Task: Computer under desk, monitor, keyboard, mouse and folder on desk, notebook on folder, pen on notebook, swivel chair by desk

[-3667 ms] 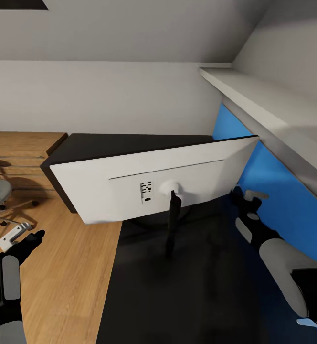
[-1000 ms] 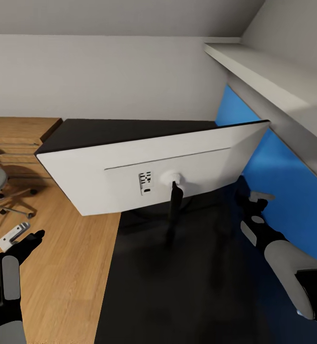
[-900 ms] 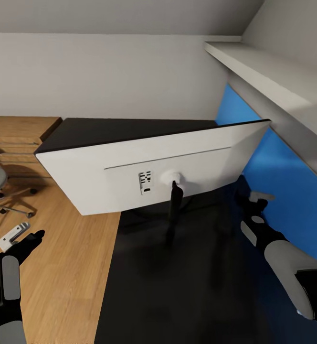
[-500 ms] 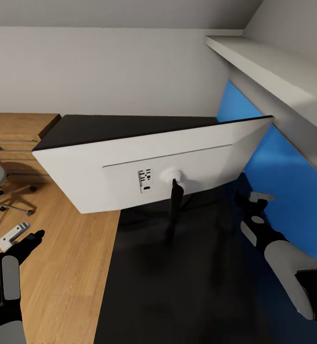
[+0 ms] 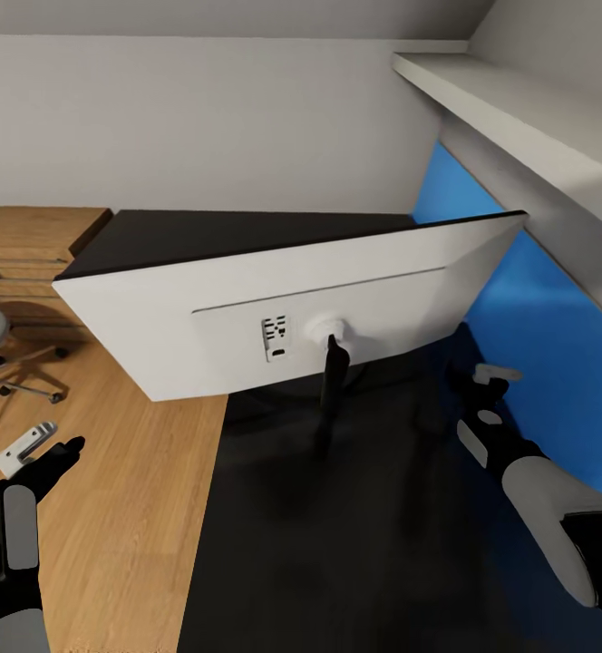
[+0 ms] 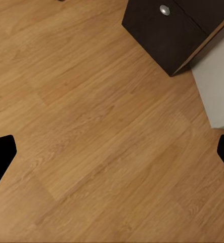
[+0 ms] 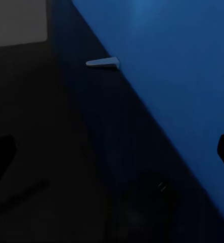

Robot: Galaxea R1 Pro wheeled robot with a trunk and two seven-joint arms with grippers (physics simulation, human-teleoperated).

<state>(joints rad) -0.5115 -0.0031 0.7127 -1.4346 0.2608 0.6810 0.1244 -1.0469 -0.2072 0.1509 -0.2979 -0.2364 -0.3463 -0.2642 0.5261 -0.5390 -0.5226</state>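
Both claws gape empty; the monitor (image 5: pixel 247 317) shows its flat white back on the glossy desk (image 5: pixel 355 544).

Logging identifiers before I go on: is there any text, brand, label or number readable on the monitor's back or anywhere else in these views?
None readable.
The monitor shows its plain white back; the dark marks beside the stem mount look like ports or vents, not lettering.
The desk, the drawer knob and the blue wall carry no text.

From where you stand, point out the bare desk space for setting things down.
The desk is bare from the monitor stem toward you, between the wood floor edge and the right gripper. It is taken up only by the stand under the screen.
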